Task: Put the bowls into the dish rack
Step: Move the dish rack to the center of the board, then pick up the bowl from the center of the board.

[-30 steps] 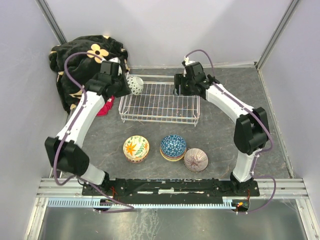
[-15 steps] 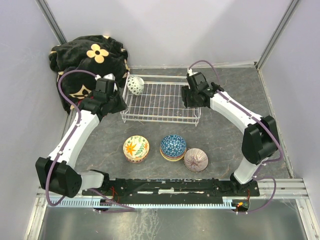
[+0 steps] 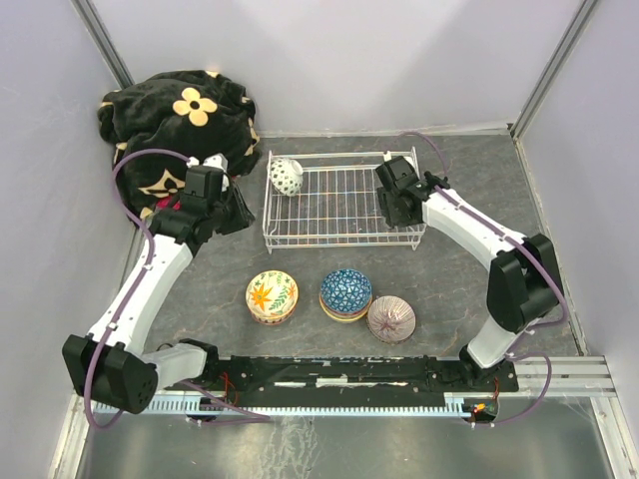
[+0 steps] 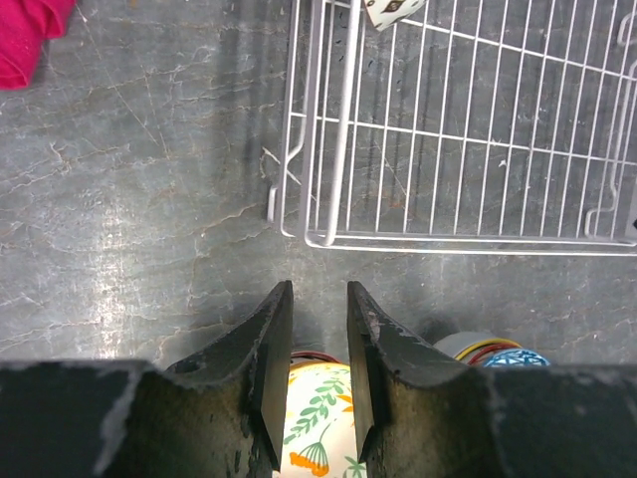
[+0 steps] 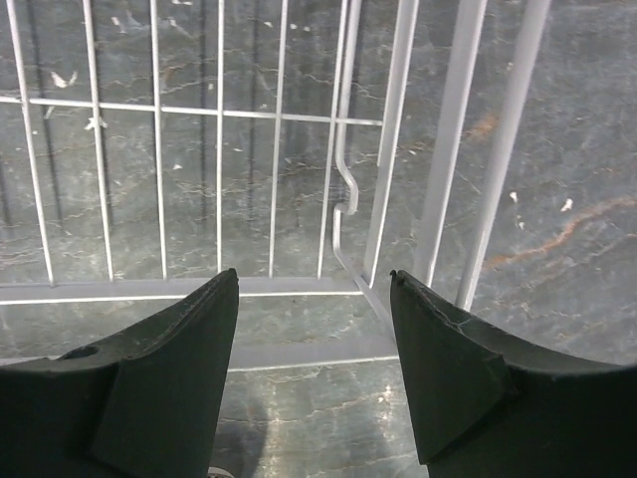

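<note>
The white wire dish rack stands at the back middle of the table. One black-and-white bowl lies in its far left corner. Near the arm bases sit a yellow floral bowl, a blue bowl stacked on another, and a purple-white bowl. My left gripper hovers left of the rack, jaws narrowly open and empty; in the left wrist view the yellow bowl shows below the gripper. My right gripper is open at the rack's right end, over its corner wires.
A black blanket with flower prints is bunched in the far left corner, with a pink cloth beside it. Grey walls close in both sides and the back. The arms' base rail runs along the near edge.
The dish rack has slid to the right along with my right gripper. My left gripper has pulled back from the black-and-white bowl toward the near left; the bowl stays in the rack.
</note>
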